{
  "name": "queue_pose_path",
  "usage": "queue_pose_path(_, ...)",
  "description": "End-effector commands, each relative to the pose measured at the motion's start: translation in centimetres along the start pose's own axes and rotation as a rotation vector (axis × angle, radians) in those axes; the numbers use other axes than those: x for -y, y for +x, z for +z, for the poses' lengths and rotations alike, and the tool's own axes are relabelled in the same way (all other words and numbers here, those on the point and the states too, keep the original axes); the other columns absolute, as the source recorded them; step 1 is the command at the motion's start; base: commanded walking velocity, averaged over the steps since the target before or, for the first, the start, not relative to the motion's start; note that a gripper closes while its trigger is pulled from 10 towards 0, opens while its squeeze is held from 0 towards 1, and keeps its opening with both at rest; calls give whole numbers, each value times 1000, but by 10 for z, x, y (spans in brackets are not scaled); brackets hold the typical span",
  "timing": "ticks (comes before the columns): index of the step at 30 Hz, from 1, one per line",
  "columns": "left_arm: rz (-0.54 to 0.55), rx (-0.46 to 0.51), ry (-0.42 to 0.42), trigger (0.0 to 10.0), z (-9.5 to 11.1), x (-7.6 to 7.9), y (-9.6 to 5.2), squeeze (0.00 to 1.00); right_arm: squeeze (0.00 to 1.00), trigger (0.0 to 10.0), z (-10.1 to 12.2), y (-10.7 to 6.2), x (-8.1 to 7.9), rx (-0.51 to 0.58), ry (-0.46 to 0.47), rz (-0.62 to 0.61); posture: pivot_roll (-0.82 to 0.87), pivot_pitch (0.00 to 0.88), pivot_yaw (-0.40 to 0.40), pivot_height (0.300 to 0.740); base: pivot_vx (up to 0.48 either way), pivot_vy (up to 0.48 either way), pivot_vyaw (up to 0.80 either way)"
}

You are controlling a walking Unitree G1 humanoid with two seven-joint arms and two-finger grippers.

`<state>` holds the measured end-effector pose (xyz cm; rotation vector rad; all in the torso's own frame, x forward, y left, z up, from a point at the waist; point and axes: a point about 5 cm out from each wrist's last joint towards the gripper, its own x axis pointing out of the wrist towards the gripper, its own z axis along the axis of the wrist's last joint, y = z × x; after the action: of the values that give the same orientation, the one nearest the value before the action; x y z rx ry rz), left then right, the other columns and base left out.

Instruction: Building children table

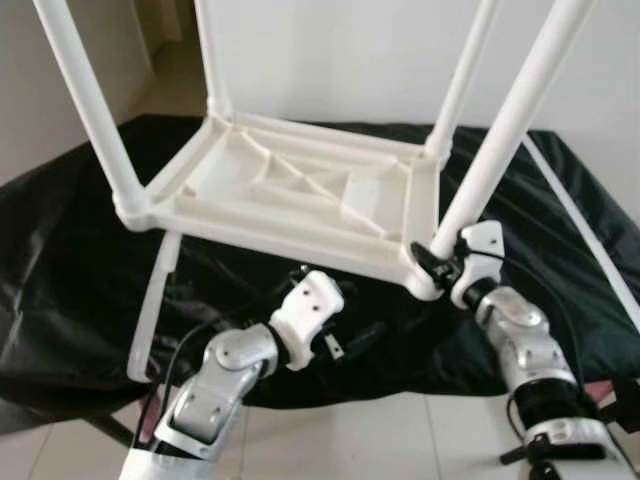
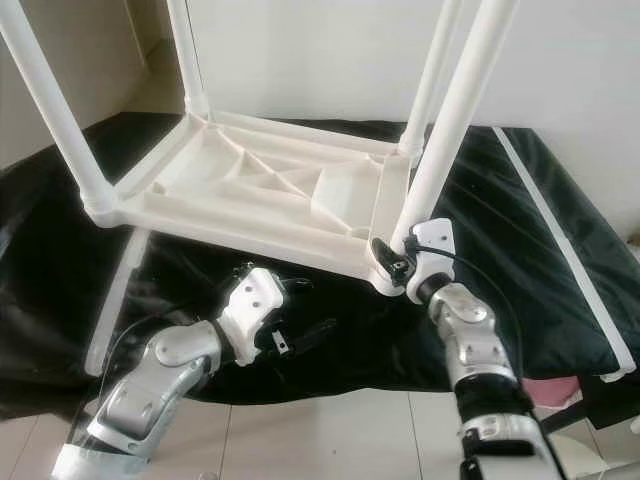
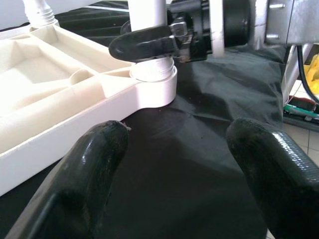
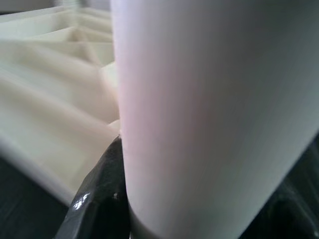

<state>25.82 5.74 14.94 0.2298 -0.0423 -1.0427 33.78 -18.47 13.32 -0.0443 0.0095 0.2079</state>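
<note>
I am gripping the near right leg (image 1: pixel 500 150) at its base with my right tool (image 1: pixel 437 262), all four legs standing in the upturned tabletop (image 1: pixel 290 190) on the black sheet (image 1: pixel 80 290), while my left tool (image 1: pixel 345 345) is hovering open nearby.

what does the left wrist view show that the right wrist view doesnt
Left wrist view: the left gripper, fingers apart and empty over the black cloth; ahead, the right gripper closed around the base of the near right table leg, just above its corner socket.

Right wrist view: that same table leg from very close, with one black finger pressed against it.

Both: the leg and the ribbed underside of the upturned white table top.
</note>
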Motion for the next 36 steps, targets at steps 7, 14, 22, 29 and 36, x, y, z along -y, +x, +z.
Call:
queue_pose_path(7,-11,6,-2,10000,2,2,1,0,0,10000,-26,-10,-14,-106,115,-335,10,79,-15,740,0,0,0)
queue_pose_path(14,-16,12,1,10000,4,-1,3,0,0,10000,-27,-9,-29,-116,190,-474,6,89,-11,740,0,0,0)
queue_pose_path(22,-15,15,-7,10000,6,-2,3,0,867,10000,-7,-10,-32,-14,204,-465,2,118,-18,740,0,0,0)
queue_pose_path(29,-8,15,-9,10000,6,-3,3,0,1000,10000,2,-11,-28,44,179,-403,-1,116,-24,740,0,0,0)
queue_pose_path(36,-9,20,-10,10000,6,-1,3,0,1000,10000,2,-22,-19,78,114,-389,4,111,-28,740,0,0,0)
